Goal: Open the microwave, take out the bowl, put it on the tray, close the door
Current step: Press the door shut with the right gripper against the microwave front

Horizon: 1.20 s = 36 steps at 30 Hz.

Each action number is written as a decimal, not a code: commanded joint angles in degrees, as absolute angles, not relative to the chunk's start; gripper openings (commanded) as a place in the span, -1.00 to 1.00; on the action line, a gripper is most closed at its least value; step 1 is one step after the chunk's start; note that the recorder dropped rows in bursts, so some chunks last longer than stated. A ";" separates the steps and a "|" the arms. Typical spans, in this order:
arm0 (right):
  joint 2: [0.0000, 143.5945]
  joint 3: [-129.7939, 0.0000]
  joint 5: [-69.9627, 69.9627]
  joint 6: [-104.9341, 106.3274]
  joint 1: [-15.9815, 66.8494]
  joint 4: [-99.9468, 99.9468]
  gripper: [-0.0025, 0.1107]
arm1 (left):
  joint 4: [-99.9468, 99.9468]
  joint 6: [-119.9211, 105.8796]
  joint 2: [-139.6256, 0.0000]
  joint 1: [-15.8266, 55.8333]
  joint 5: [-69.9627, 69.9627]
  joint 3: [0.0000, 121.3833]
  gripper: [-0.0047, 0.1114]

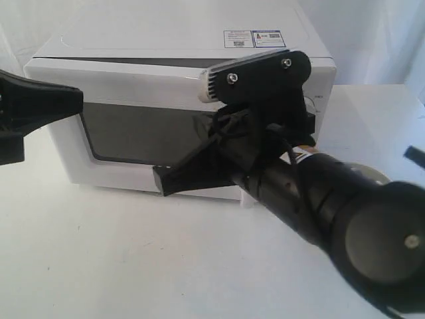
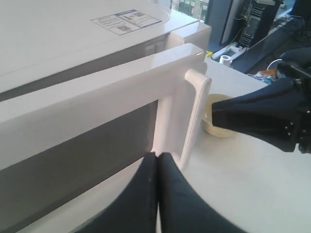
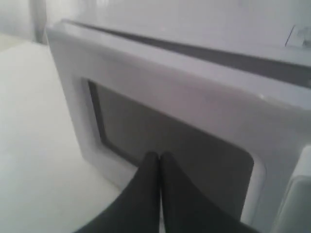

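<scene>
Left pincer (image 2: 156, 158) is pinched shut at nine o'clock of the glossy white door (image 1: 139, 83) with its dark window, standing slightly ajar; my right pincer (image 3: 156, 158), shut too, sits at three o'clock. I fear tips skidding off, or shoving the boxy white microwave (image 1: 166, 33) back.

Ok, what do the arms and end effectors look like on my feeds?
The left end effector and right end effector are matte black, with smooth fingers tapering to points. The right arm is black, built of round sections, carrying a black bracket with two silver screws, a white ribbed strip and loose black cables.
</scene>
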<state>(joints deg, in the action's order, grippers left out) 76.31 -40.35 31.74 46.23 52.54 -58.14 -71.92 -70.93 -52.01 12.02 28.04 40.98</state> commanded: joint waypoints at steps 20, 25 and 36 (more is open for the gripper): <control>100.55 -45.06 69.02 26.48 49.48 -49.22 -0.96 | -74.57 -70.92 -51.36 12.10 27.82 39.25 -0.92; 102.07 -46.48 67.71 24.74 47.33 -49.11 -0.96 | -74.57 -70.92 -51.36 12.10 27.82 39.25 -0.92; 105.75 -50.29 67.13 24.75 44.52 -49.14 -0.96 | -74.70 -70.92 -51.36 12.10 27.95 39.25 -0.92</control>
<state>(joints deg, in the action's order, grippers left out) 104.99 -49.13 67.57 24.60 46.32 -48.01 -73.22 -70.93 -51.74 12.02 27.30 39.40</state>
